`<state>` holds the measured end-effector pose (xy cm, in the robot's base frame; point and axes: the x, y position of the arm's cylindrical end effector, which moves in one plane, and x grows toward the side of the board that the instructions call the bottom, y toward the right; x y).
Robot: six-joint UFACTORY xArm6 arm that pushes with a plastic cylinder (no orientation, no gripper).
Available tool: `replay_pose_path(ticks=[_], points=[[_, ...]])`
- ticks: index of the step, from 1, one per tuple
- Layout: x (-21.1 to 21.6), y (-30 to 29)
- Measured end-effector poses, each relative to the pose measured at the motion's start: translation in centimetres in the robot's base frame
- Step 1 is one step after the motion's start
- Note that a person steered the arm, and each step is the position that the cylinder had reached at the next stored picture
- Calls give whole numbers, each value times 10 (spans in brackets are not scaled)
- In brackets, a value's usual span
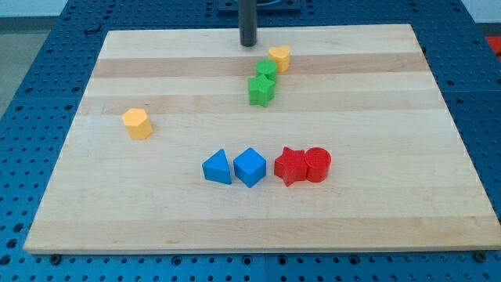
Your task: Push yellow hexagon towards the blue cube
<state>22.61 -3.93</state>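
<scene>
The yellow hexagon (137, 124) sits on the wooden board (376, 196) at the view's left, about mid-height. The blue cube (250, 167) stands below the board's centre, with a blue triangular block (218, 168) touching its left side. My tip (248, 44) is near the board's top edge, at the centre. It is far up and to the right of the yellow hexagon, and well above the blue cube. It touches no block.
A second yellow block (279, 58) lies just right of and below my tip. A green cylinder (266, 70) and a green star (261, 91) sit below it. A red star (290, 166) and a red cylinder (318, 164) stand right of the blue cube.
</scene>
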Motion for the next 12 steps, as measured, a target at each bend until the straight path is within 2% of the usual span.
replay_pose_path(ticks=[2,3,6,8,9,12], points=[[27,-100],[58,-136],[154,-204],[194,-201],[203,-181],[203,-63]])
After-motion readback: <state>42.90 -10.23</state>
